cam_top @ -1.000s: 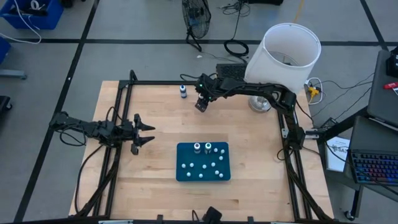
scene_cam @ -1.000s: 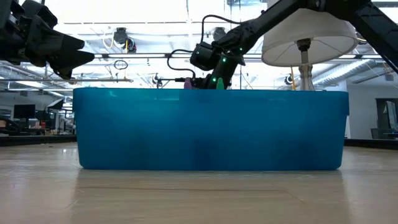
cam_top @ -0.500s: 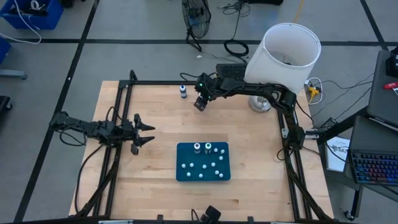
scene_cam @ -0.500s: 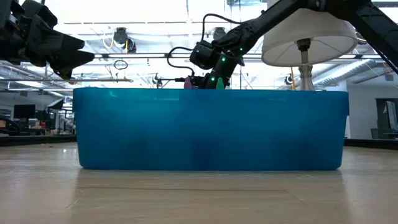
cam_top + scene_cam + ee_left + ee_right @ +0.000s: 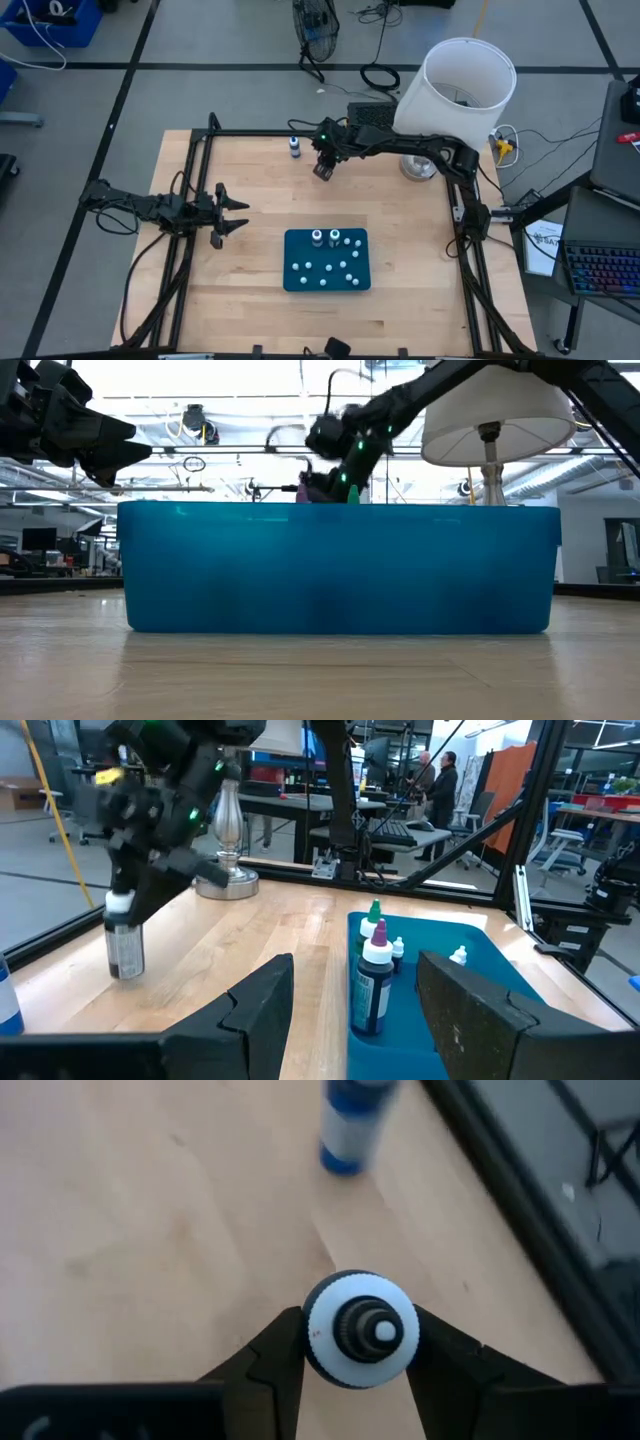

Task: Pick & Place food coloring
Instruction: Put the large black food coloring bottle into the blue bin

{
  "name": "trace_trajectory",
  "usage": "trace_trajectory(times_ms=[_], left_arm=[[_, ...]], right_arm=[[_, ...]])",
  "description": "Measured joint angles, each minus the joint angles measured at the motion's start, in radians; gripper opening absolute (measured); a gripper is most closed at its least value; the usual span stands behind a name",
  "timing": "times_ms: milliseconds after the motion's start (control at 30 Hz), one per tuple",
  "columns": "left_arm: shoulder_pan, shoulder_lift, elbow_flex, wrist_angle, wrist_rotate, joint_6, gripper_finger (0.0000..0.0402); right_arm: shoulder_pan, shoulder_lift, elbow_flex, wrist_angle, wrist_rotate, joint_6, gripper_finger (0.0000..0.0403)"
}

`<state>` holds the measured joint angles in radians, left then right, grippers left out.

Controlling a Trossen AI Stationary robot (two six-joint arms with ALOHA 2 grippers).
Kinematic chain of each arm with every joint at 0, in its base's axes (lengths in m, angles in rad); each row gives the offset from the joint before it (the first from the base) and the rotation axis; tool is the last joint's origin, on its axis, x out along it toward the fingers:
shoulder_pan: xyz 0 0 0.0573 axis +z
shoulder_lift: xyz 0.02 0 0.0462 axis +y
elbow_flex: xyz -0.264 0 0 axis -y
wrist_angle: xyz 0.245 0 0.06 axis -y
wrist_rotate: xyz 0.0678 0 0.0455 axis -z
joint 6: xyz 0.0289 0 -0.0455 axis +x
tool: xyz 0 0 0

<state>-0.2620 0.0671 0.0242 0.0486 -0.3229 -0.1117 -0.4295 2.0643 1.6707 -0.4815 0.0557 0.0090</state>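
Wooden boards make up our table (image 5: 260, 200), with a lamp (image 5: 455, 90) at its far right corner. Our right gripper (image 5: 357, 1348) has its fingers pressed on both sides of a food coloring bottle (image 5: 359, 1329), gripping it at the far middle of the table. Another blue bottle (image 5: 294, 148) stands just beside it. Two more bottles (image 5: 326, 238) stand in the blue bin (image 5: 326, 272) nearer us. Our left gripper (image 5: 232, 212) waits at the table's left side, fingers spread and holding nothing.
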Motion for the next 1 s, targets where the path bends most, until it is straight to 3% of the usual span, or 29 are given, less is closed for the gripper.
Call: trace_trajectory(times_ms=[200,433,633,867,1000], left_arm=[[0.000,0.000,0.000,0.005,0.000,0.000,0.0214],[0.000,0.000,0.000,0.006,0.000,0.000,0.0214],[0.000,0.000,0.000,0.006,0.000,0.000,0.0214],[0.000,0.000,0.000,0.007,0.000,0.000,0.0214],[0.000,0.000,0.000,0.007,0.000,0.000,0.0214]], right_arm=[[0.075,-0.133,0.000,-0.021,0.009,-0.029,0.0130],[0.241,-0.361,0.001,-0.082,0.060,-0.024,0.0130],[0.464,-0.507,0.002,-0.191,0.207,0.008,0.0130],[0.706,-0.536,0.002,-0.358,0.396,0.144,0.0130],[0.792,-0.528,-0.027,-0.385,0.415,0.223,0.0130]])
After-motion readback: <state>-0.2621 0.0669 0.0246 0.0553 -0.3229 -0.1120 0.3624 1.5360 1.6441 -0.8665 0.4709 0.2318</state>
